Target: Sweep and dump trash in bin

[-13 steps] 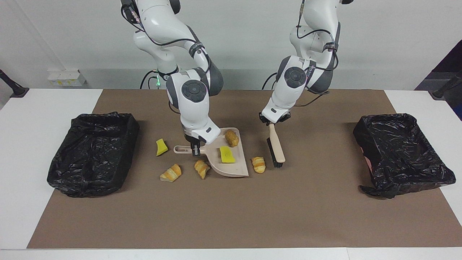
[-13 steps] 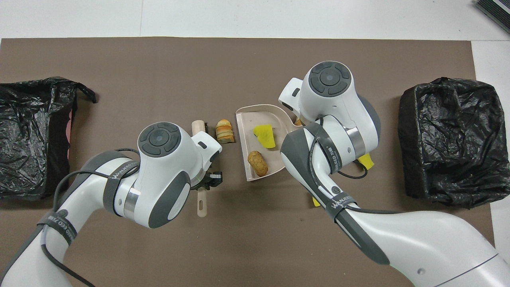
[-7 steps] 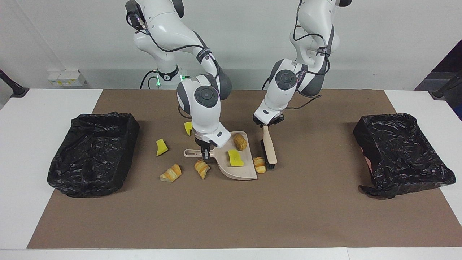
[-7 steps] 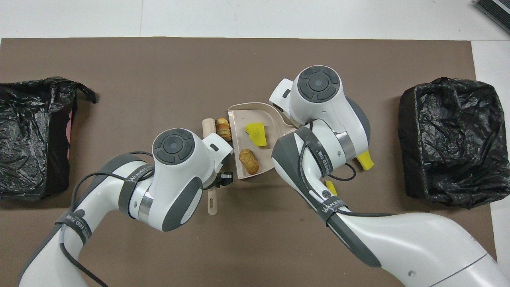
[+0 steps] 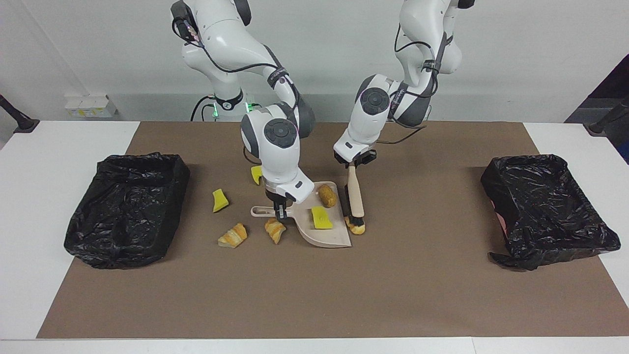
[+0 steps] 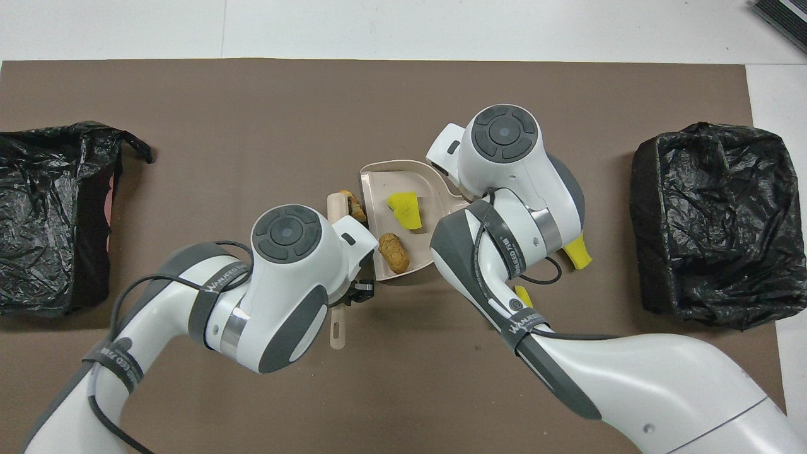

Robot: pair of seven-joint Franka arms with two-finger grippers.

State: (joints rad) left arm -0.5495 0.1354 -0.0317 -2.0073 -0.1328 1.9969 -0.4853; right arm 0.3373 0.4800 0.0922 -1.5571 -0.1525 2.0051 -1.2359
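Brown mat (image 5: 314,285), white table (image 5: 49,147), pale wall (image 5: 516,49)

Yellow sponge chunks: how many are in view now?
3. One yellow chunk lies in the dustpan; a second chunk sits on the mat toward the right arm's end from it; a third chunk, nearer the robots, is partly hidden. More may hide under the arms.

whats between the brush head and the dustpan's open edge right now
One croissant-like piece, pressed by the brush at the open edge of the dustpan; nothing else. The facing view shows it best.
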